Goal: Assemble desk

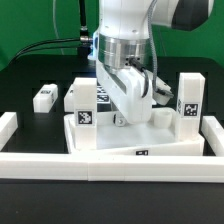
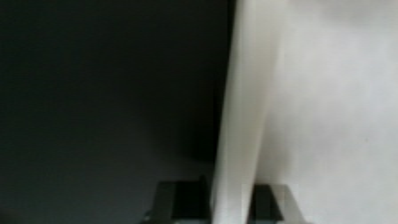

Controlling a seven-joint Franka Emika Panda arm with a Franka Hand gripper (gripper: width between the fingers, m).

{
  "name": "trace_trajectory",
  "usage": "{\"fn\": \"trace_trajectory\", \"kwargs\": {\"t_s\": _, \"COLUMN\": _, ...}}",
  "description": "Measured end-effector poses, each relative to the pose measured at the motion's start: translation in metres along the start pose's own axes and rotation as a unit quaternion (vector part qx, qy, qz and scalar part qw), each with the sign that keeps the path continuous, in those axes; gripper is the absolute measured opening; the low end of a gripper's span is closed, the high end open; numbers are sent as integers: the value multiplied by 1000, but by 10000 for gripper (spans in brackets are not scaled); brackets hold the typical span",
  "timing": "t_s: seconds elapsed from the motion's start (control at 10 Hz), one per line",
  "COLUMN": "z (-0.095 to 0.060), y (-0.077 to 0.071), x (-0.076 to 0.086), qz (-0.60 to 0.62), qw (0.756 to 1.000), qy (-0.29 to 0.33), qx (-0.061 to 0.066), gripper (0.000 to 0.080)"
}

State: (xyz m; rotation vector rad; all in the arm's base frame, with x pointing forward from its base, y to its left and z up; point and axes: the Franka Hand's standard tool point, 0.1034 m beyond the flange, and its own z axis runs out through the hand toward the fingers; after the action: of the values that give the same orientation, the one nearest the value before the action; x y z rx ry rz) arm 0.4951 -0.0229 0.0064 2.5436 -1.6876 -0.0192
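The arm (image 1: pixel 130 25) reaches down from above to the middle of the desk top (image 1: pixel 165 136), which lies flat on the black table (image 1: pixel 30 72), near the front and inside the low white border wall (image 1: pixel 60 166). The gripper (image 1: pixel 124 115) sits low over the far part of the desk top. In the wrist view, the gripper (image 2: pixel 222 200) has its two dark fingers (image 2: pixel 178 202) pressed against either face of a thin white upright edge. The jaws are therefore closed on that edge, which appears to be the raised rim of the desk top (image 2: pixel 329 100). The exterior view does not show which rim section is clamped, because the hand hides the contact. A small square tag (image 1: pixel 141 153) is visible on the near rim. The right leg (image 1: pixel 188 96) stands upright at the right end of the desk top, tag facing the camera. The left leg (image 1: pixel 80 102) stands upright at the left end, also with a tag facing the camera. Whether either leg is seated in a corner socket cannot be determined. The loose leg (image 1: pixel 45 97) lies on its side on the table, further left and well apart from the desk top.
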Motion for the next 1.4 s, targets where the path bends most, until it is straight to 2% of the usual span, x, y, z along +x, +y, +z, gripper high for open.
{"fn": "trace_trajectory", "kwargs": {"t_s": 0.2, "z": 1, "y": 10, "x": 9, "qz": -54, "qw": 999, "qy": 2, "qx": -6, "gripper": 65}}
{"fn": "trace_trajectory", "kwargs": {"t_s": 0.5, "z": 1, "y": 10, "x": 10, "qz": -145, "qw": 989, "qy": 2, "qx": -6, "gripper": 65}}
{"fn": "trace_trajectory", "kwargs": {"t_s": 0.8, "z": 1, "y": 10, "x": 12, "qz": -246, "qw": 969, "qy": 5, "qx": -4, "gripper": 65}}
{"fn": "trace_trajectory", "kwargs": {"t_s": 1.3, "z": 1, "y": 9, "x": 14, "qz": -388, "qw": 922, "qy": 6, "qx": -5, "gripper": 64}}
{"fn": "trace_trajectory", "kwargs": {"t_s": 1.4, "z": 0, "y": 3, "x": 10, "qz": -426, "qw": 905, "qy": 10, "qx": -8, "gripper": 64}}
